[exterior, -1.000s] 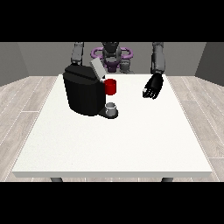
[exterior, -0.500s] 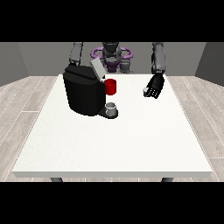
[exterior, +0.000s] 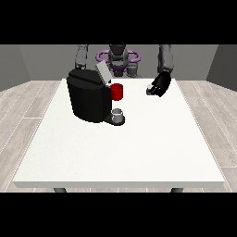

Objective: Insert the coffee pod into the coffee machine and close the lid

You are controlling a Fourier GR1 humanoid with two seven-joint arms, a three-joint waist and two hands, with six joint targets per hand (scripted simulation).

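Observation:
The black coffee machine stands on the table's left half, its grey lid tilted up and open. A red part sits at its front, above a small grey cup on the machine's base. The hand at the view's right hovers over the table's far edge, right of the machine. Its fingers are curled around a small pale coffee pod. At the view's left only an arm shows. It goes down behind the machine, which hides that hand.
The white table stretches wide towards the camera in front of the machine. The robot's torso stands behind the far edge. Wooden floor surrounds the table.
The hand at the view's right has risen a little and shifted towards the machine. The pale pod now shows at its fingertips. The machine and lid have not moved.

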